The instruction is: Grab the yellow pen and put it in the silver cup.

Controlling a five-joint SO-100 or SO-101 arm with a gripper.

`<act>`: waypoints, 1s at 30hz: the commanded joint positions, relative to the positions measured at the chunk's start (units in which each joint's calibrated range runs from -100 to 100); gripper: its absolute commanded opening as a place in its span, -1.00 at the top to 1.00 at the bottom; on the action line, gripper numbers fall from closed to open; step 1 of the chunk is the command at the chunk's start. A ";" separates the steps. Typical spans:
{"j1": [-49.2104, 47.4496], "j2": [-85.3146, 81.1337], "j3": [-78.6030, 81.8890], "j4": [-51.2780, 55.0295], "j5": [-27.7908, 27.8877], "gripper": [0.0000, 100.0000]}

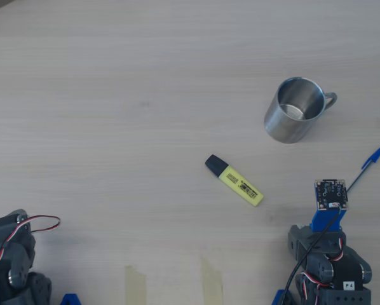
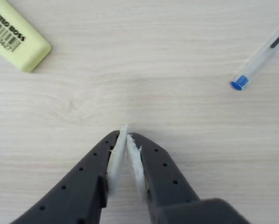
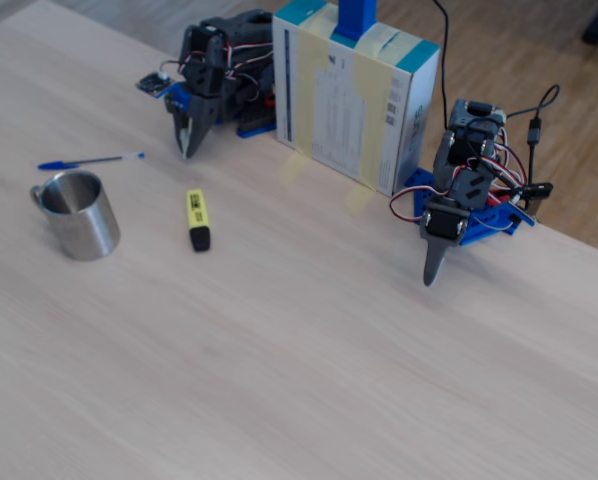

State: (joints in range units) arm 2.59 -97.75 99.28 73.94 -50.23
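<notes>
Pale wooden table (image 1: 114,95): yellow pen (image 1: 234,180) lies diagonally, left of the closed, empty fingers (image 2: 126,135) in the overhead view.

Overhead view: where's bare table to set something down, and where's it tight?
The upper left and top of the table is bare, up to the yellow pen and silver cup. It's crowded at lower right, where the arm's hand, the blue pen and the yellow pen sit close together.
</notes>
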 commanded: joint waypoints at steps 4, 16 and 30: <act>-0.41 0.08 0.54 1.44 -0.07 0.96; -0.41 0.08 0.54 1.44 -0.07 0.96; -2.94 0.08 0.45 1.44 0.14 0.96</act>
State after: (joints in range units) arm 0.25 -97.75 99.28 74.11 -50.28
